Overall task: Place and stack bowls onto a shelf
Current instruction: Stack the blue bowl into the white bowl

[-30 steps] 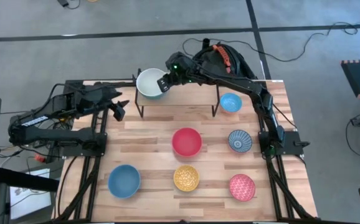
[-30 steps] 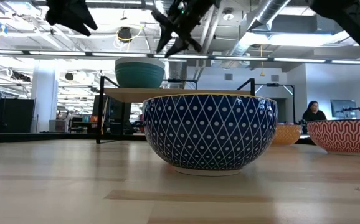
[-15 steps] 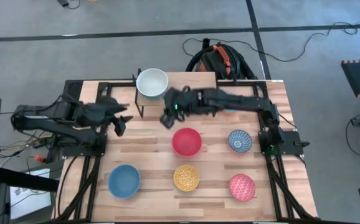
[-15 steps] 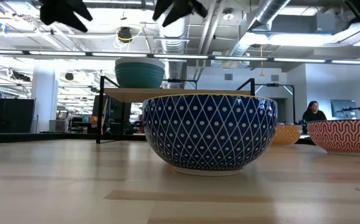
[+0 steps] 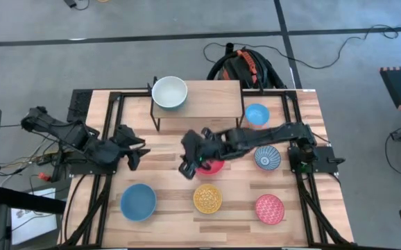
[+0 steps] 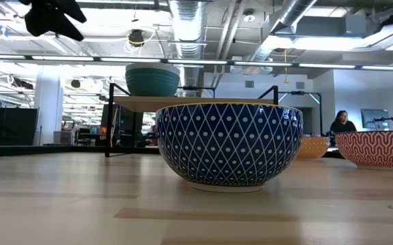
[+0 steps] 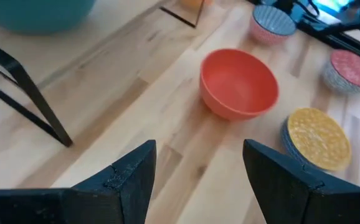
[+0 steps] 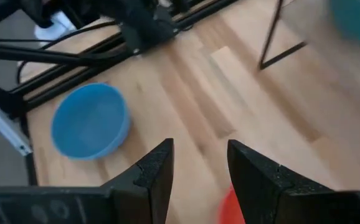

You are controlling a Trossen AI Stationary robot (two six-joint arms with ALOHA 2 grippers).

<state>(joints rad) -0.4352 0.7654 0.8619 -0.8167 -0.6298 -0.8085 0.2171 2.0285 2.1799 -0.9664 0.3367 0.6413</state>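
The shelf (image 5: 207, 104) stands at the table's far side. A white bowl (image 5: 169, 92) sits on its left end, nested in a green bowl (image 6: 152, 83). My right gripper (image 5: 185, 169) (image 8: 200, 162) hovers open just left of the red bowl (image 5: 214, 165) (image 7: 239, 84) and partly hides it from above. My left gripper (image 5: 134, 153) (image 7: 198, 162) is open above the table's left part, facing the red bowl. On the table rest a blue bowl (image 5: 139, 201), a yellow-patterned bowl (image 5: 207, 198), a pink-patterned bowl (image 5: 270, 208), a blue-patterned bowl (image 5: 266, 157) and a second blue bowl (image 5: 257, 114).
Black frame rails (image 5: 107, 125) run along the table's left and right sides. Thin black shelf legs (image 7: 27, 93) stand near my left gripper. Bare wood lies between the shelf and the red bowl. A bag (image 5: 245, 66) lies on the floor beyond the far edge.
My right gripper has left the white bowl on the shelf and swung down toward the near edge, ending beside the red bowl. My left gripper has drifted toward the near edge. The white bowl has stayed on the shelf.
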